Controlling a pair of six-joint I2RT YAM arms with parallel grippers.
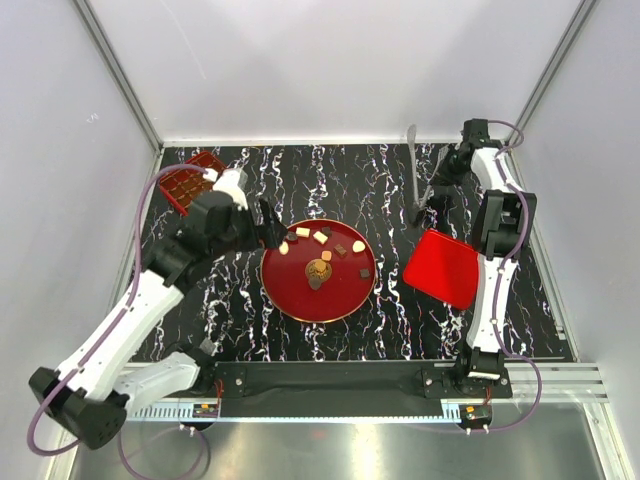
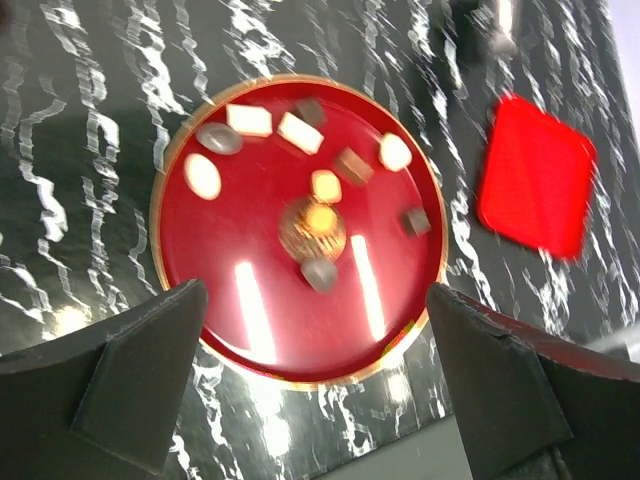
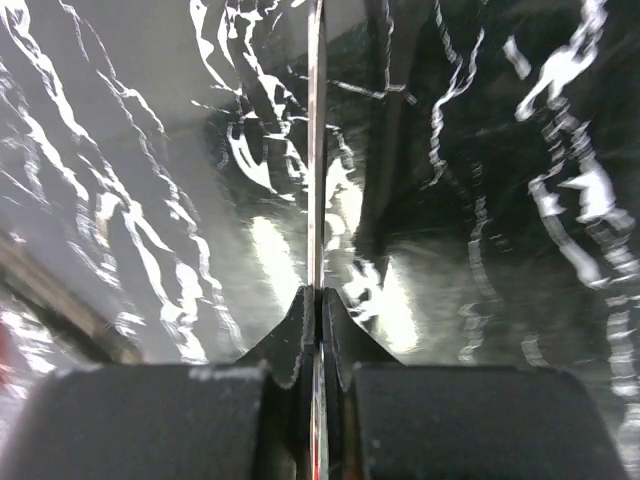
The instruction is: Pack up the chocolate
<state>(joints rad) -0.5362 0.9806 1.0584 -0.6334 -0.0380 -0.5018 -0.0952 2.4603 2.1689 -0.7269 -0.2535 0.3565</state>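
The chocolate (image 1: 320, 238) lies loose on the round red plate (image 1: 300, 300), about ten small pieces, most of them on its far half. In the left wrist view, two cream squares, a dark round and a cream oval (image 2: 202, 176) sit toward one side of the plate. A tan square (image 2: 326, 186) lies just beside the plate's gold emblem (image 2: 312, 228), and a dark round piece (image 2: 320, 274) touches the emblem's near edge. A cream round and two brown squares lie toward the other side. The left gripper (image 1: 270, 225) hangs over the plate's far-left rim with its jaws spread wide, holding nothing. Left of the plate and farther back, a red compartment box (image 1: 185, 182) lies partly under the left arm. Right of the plate, well apart from it, a flat red square lid (image 1: 445, 268) rests on the black marbled table (image 1: 380, 180). Beyond the lid, the right gripper (image 1: 424, 208) is pinched tight on a long thin metal tool (image 1: 412, 165). That tool appears edge-on between the fingers in the right wrist view, and what kind of tool it is cannot be told.
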